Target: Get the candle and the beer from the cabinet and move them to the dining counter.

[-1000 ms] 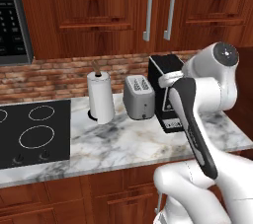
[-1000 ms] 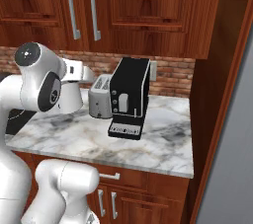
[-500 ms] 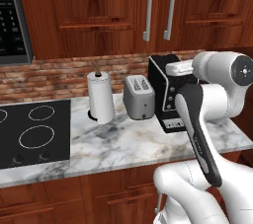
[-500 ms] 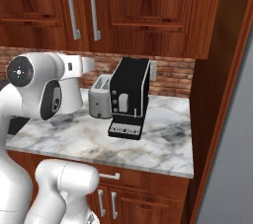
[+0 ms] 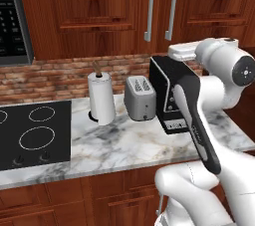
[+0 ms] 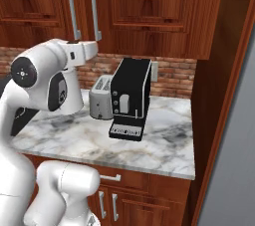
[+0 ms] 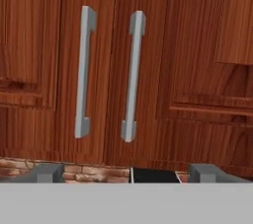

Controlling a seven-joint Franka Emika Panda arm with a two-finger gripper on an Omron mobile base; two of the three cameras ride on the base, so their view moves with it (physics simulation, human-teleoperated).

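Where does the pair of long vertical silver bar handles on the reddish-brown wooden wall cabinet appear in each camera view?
Left base view: pair of long silver bar handles at top, right of centre.
Right base view: at top left, above the white arm.
Hand view: left of centre, filling most of the height.
Shared landmark: the black coffee machine stands below the handles.

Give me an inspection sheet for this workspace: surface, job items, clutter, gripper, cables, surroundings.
Surface: marble counter with a black stovetop at its left end.
Job's things: cabinet doors shut, two vertical silver handles side by side; the candle and the beer are not visible.
Clutter: paper towel roll, toaster, black coffee machine standing in a row along the brick backsplash.
Gripper: gripper open, raised, facing the cabinet doors, below the handles, holding nothing.
Cables: nothing seen.
Surroundings: microwave at upper left; lower drawers under the counter; tall wooden side panel at right.
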